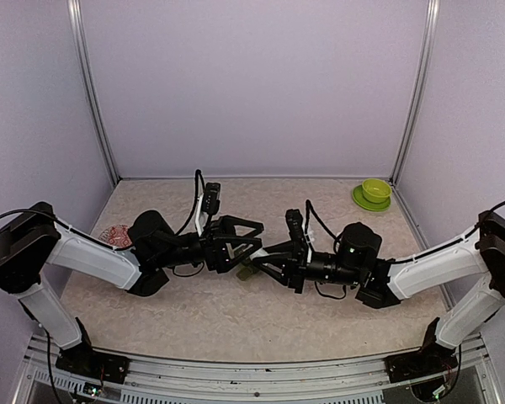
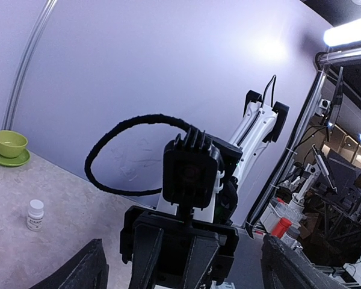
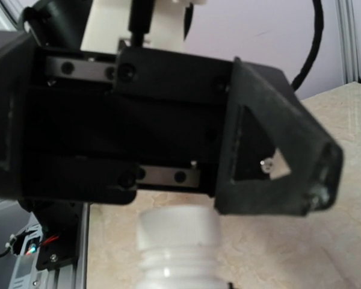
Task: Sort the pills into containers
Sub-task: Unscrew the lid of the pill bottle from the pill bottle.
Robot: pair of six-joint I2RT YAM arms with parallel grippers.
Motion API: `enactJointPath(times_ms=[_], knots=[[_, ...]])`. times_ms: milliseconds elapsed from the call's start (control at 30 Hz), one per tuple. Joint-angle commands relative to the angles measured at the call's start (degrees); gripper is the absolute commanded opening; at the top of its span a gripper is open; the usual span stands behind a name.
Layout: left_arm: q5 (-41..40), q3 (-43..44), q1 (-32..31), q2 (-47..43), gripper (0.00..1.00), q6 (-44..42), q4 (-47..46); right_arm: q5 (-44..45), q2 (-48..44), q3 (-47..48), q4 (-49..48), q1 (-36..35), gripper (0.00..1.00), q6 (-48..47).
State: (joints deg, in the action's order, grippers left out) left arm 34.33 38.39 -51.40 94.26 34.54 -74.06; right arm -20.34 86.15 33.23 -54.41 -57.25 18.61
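Note:
My left gripper [image 1: 242, 241] stands open at mid-table, its fingers [image 2: 84, 271] spread wide at the bottom corners of the left wrist view. Facing it tip to tip is my right gripper [image 1: 265, 257], shut on a white bottle [image 3: 177, 241]. The bottle's cap-like top and thread ridges fill the bottom of the right wrist view, just clear of the left gripper's fingers. A small dark green piece, the containers [image 1: 246, 271], lies on the table under the two grippers, mostly hidden. No loose pills show.
A lime-green bowl [image 1: 375, 191] on its saucer stands at the back right [image 2: 9, 144]. A small white labelled bottle [image 2: 35, 215] stands on the table beyond the grippers. A red-patterned thing [image 1: 116, 236] lies by the left arm.

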Motion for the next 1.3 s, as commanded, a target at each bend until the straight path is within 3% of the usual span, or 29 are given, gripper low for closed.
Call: enactJointPath(times_ms=[0, 233, 533, 933, 1267], knots=[[1.3, 0.6, 0.3, 1.0, 0.84, 0.5, -2.4, -0.6, 1.7, 2.4, -3.0, -0.5, 0.07, 1.0], [1.8, 0.5, 0.3, 1.4, 0.8, 0.6, -2.8, -1.6, 3.1, 3.6, -3.0, -0.4, 0.07, 1.2], [1.8, 0.2, 0.3, 1.3, 0.67, 0.4, -3.0, 1.7, 3.2, 3.3, -2.1, -0.4, 0.06, 1.4], [0.6, -0.5, 0.4, 0.8, 0.67, -0.1, -2.0, 4.6, 1.2, 1.2, -1.7, -0.4, 0.07, 1.5], [-0.6, 0.1, 0.7, 0.7, 0.78, -0.3, -1.5, -2.0, 3.0, 3.5, -1.8, -0.4, 0.07, 1.6]])
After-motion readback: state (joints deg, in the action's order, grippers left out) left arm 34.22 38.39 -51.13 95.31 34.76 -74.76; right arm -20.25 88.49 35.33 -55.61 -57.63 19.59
